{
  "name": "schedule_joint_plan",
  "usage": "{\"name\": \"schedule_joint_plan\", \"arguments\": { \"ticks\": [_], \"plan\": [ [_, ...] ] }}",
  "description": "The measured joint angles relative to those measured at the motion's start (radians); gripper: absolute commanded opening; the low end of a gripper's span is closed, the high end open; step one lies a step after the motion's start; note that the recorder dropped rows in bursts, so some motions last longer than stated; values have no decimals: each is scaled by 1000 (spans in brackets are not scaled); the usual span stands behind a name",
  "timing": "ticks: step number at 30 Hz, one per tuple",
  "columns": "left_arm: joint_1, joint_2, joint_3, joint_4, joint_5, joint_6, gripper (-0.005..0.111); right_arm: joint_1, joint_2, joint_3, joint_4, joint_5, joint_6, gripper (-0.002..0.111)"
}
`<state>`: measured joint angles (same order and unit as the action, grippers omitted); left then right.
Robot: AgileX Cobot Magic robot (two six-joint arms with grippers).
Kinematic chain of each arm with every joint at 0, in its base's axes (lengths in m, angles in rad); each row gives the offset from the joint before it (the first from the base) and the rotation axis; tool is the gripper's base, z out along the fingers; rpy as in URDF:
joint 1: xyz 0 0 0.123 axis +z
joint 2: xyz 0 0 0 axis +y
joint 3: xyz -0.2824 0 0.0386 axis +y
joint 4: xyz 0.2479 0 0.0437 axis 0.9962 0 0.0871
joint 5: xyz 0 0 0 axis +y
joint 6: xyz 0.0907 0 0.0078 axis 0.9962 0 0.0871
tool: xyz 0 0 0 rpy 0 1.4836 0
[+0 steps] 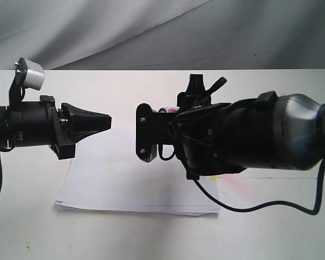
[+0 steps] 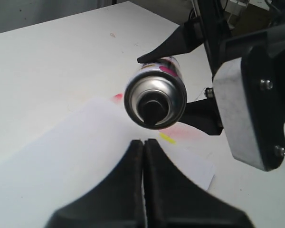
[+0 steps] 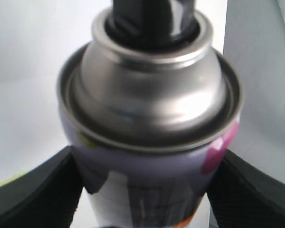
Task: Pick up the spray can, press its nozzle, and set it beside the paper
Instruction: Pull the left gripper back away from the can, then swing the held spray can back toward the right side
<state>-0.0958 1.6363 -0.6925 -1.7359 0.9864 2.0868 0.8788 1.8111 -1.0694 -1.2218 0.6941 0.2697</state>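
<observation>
The spray can (image 2: 155, 102), silver with a purple and pink label, hangs sideways above the paper (image 1: 135, 179). Its black nozzle (image 2: 152, 108) faces my left gripper. My right gripper (image 3: 147, 152) is shut on the can's body, one finger (image 3: 33, 190) on each side. In the exterior view only a pink sliver of the spray can (image 1: 170, 111) shows behind the right wrist. My left gripper (image 2: 143, 141) is shut with nothing in it. Its tip (image 1: 109, 123) points at the nozzle, a short gap away.
The white table (image 1: 260, 227) runs out on all sides of the paper. A yellow tab (image 2: 167, 138) marks the paper's right edge, and a pink stain is on the table to the right of the paper. A black cable (image 1: 260, 208) trails from the right arm over the table.
</observation>
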Motion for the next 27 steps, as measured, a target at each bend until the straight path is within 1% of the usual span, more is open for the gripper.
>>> {"name": "schedule_joint_plan", "arguments": {
  "ticks": [6, 11, 17, 22, 25, 27],
  "plan": [
    [0, 0, 0, 0, 37, 0, 0, 5, -19, 0, 39, 81, 13, 0],
    [0, 0, 0, 0, 48, -7, 0, 5, -117, 0, 112, 102, 41, 0],
    [0, 0, 18, -1, 93, -9, 0, 5, -326, 0, 258, 112, 165, 0],
    [0, 0, 20, -1, 103, -9, 0, 5, -518, -2, 394, 92, 254, 0],
    [0, 0, 27, -4, 122, -9, 0, 5, -599, -4, 469, 90, 284, 0],
    [0, 0, 36, -4, 132, -5, 0, 5, -642, 4, 486, 85, 311, 0]
  ]
}}
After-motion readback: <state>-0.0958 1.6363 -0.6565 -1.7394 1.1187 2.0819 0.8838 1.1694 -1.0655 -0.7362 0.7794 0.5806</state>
